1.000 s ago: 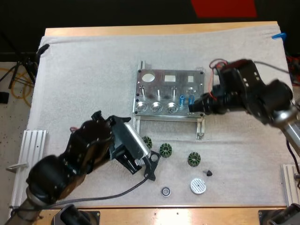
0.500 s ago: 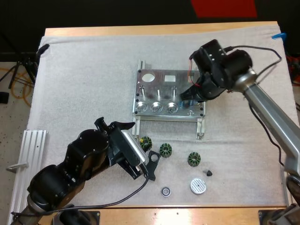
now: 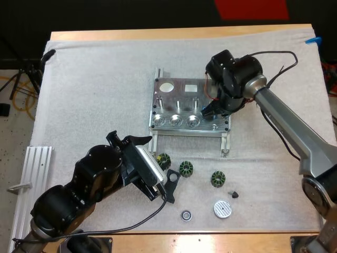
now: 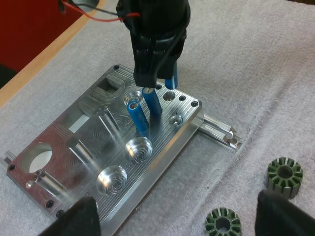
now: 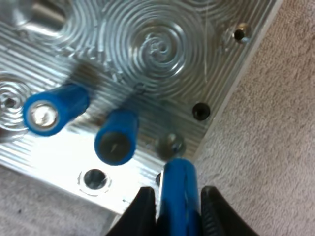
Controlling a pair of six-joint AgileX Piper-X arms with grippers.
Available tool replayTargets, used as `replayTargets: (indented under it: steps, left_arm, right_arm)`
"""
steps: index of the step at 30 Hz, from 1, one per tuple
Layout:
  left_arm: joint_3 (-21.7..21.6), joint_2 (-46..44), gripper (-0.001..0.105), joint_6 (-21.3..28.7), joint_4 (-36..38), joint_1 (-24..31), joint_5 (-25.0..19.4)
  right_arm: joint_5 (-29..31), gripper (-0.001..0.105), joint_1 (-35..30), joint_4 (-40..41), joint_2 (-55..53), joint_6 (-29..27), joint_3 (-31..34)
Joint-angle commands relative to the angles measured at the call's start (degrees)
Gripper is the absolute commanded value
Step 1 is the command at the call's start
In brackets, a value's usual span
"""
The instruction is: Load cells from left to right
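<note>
Right gripper clamping a blue cell, hovering at the fixture corner, just beside two standing cells.
Risk: the cell is looking off-line with its socket, so lowering it tilted could be jamming it or knocking a neighbour. Left gripper idling, fingers apart, over the mat.

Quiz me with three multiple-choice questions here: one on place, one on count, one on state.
1. The right gripper is: A) over the fixture's right end; B) over its left end; C) beyond its far side.
2. How many blue cylinders stand in the fixture? A) one; B) two; C) four.
3. The right gripper is: A) open; B) shut on nothing; C) shut on a third blue cylinder.
Key: 1A, it hangs above that end; 2B, two stand side by side; 3C, it clamps the cylinder's sides.
</note>
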Motion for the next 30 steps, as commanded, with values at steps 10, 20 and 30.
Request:
replayTargets:
  steps: [10,20,30]
  left_arm:
    - [-0.24,-0.29,0.065,-1.02,-0.81,0.01,0.3]
    - [-0.24,-0.29,0.065,-1.02,-0.81,0.01,0.3]
    - [-0.24,-0.29,0.065,-1.02,-0.81,0.01,0.3]
  right_arm:
    - [-6.64,0.0,-3.87,-2.71,0.2,-1.01,-0.66]
    - [-8.21,0.0,-3.79,-2.38,1.2,-1.2,-0.66]
    - [-9.45,0.0,-3.64,-2.2,1.17,-1.2,-0.66]
